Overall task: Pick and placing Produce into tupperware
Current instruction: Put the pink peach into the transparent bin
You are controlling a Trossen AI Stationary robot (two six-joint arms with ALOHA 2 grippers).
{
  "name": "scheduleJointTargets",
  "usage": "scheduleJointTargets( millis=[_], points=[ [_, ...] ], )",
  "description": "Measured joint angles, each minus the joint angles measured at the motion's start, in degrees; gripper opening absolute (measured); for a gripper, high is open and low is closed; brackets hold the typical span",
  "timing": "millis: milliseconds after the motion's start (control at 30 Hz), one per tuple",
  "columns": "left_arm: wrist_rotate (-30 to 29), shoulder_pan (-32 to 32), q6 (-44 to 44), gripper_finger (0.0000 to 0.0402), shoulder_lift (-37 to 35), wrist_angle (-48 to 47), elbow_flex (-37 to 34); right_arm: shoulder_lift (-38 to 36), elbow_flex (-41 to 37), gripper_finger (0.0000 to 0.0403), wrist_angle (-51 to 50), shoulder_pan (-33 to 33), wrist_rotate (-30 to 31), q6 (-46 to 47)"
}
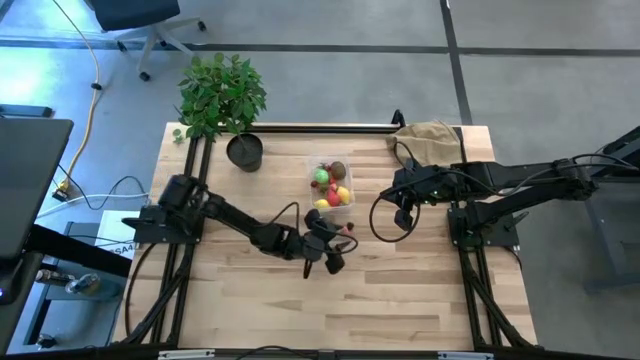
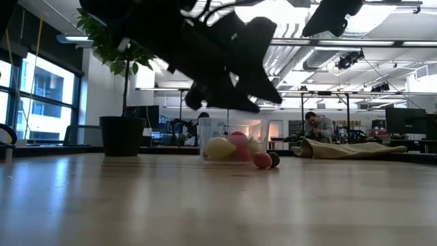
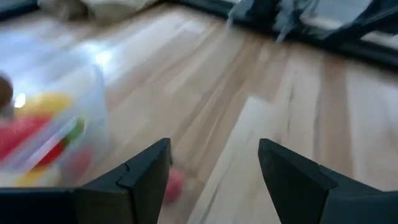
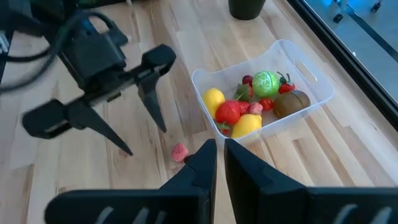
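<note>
With its fingers open and empty, the left gripper (image 4: 140, 134) hangs near a red berry (image 4: 180, 152) beside the tub (image 4: 305, 74); a careless descent could push the berry away, while the right gripper (image 4: 220, 163) waits closed.

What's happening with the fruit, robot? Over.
Left tool open, empty, above loose red berry on table. Right tool shut, waiting beside. Tupperware holds most produce. Nothing blocking.
</note>
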Motion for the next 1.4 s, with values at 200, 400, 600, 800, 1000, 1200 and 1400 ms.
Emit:
scheduleJointTargets(
  millis=[200, 400, 600, 800, 1000, 1200, 1400],
  points=[
    [-4.12, -0.07, -3.42, 0.0231, 3.46, -0.95, 1.06, -0.02, 0.0, 0.0024, 0.0, -0.02, 0.0, -0.01],
    [-5.42, 0.02, -2.97, 0.0231, 4.91, -0.53, 1.15, 0.0, 0.0, 0.0024, 0.0, -0.01, 0.0, -0.02],
    [-5.84, 0.0, -2.97, 0.0231, 7.35, 0.46, 1.14, 0.0, 0.0, 0.0024, 0.0, 0.0, 0.0, 0.0],
    [-5.6, 0.0, -2.71, 0.0234, 8.31, 1.11, 1.14, -0.02, 0.0, 0.0024, 0.02, -0.02, 0.01, 0.0],
    [-4.41, 1.53, -0.03, 0.0234, 8.31, 1.29, 1.14, 0.0, 0.0, 0.0024, 0.02, -0.01, 0.0, -0.01],
    [-0.59, 4.04, 1.7, 0.0234, 8.31, 2.12, 1.14, 0.0, 0.0, 0.0024, 0.02, -0.02, 0.0, 0.0],
    [2.02, 4.85, 2.32, 0.0234, 8.31, 1.91, 1.14, 0.0, 0.0, 0.0024, 0.02, -0.02, 0.01, -0.02]
  ],
)
